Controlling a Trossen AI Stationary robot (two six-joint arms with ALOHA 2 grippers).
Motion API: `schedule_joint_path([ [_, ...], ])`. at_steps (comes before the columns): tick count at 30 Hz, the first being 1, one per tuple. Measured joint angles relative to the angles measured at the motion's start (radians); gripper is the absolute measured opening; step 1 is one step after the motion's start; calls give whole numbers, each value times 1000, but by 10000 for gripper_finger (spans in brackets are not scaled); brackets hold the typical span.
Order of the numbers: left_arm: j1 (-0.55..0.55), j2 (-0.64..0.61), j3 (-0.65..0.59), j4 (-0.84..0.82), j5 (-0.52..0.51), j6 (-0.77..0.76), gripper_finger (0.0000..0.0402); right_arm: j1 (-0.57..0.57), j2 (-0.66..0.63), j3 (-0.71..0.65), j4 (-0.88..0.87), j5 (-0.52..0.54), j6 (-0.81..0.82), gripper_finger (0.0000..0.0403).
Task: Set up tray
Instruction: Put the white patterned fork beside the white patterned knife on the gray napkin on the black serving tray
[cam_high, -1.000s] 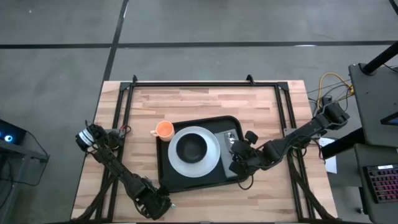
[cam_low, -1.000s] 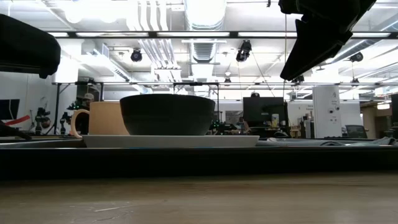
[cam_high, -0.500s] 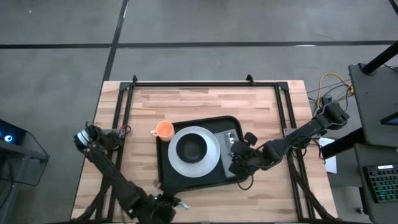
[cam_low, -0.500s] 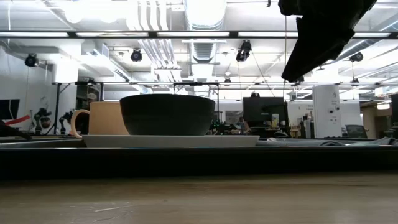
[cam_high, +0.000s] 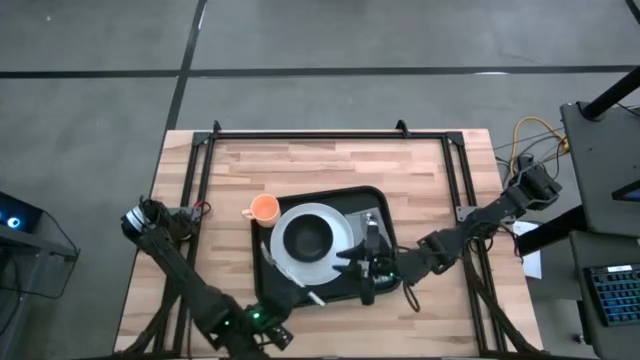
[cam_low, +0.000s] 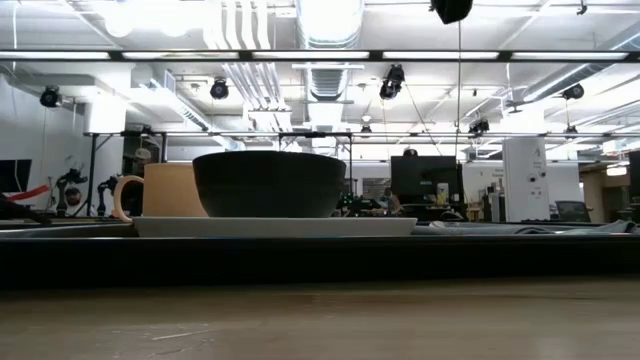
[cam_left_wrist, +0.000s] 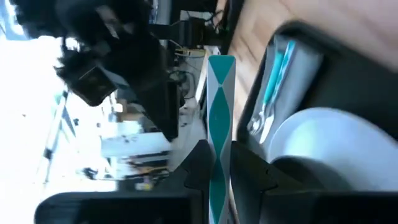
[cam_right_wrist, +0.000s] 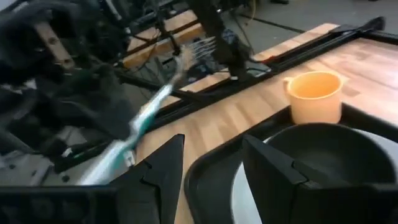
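Observation:
The black tray (cam_high: 372, 290) lies mid-table. It holds a white plate (cam_high: 340, 232) with a black bowl (cam_high: 307, 238), and a grey cloth (cam_high: 378, 216) with cutlery (cam_left_wrist: 268, 93). An orange cup (cam_high: 263, 209) stands at the tray's far left corner. My left gripper (cam_high: 292, 300) hovers by the tray's near left corner, shut on a utensil with a teal-and-white handle (cam_left_wrist: 221, 118). My right gripper (cam_high: 353, 272) hangs open over the tray's near right part, pointing left, with nothing between its fingers (cam_right_wrist: 161, 165). My left gripper pinches the utensil's patterned handle (cam_left_wrist: 219, 155) between its two fingers (cam_left_wrist: 198, 167). The fingers come nearly level from the table's near left and lie across the handle. Its ends stick out to either side of them. The utensil is lifted clear of table and tray.
Black frame rails (cam_high: 320, 134) run along the table's far, left and right sides. Bare wood (cam_high: 330, 165) lies between the tray and the far rail. The two grippers face each other over the tray's near edge.
My left gripper has risen from the table's near edge and tipped up to nearly level, rolling as it went, with the utensil in it now over the tray. My right gripper has tipped up from pointing down to nearly level and gone left over the tray.

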Motion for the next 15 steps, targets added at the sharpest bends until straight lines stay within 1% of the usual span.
schedule_joint_path([
  [3,27,0,-58,96,-3,151,22,-10,-18,-3,2,-17,-6,151],
  [5,40,0,-105,166,-2,291,22,-37,-31,-3,9,-66,-15,153],
  [9,57,0,-204,332,-4,563,22,-115,-37,-3,24,-308,8,172],
  [11,59,0,-245,380,-4,672,22,-157,-32,-3,31,-420,13,184],
  [13,59,0,-272,390,0,723,22,-200,-28,-3,26,-527,3,196],
  [15,59,0,-293,397,0,729,22,-239,-24,-3,25,-603,-17,204],
])
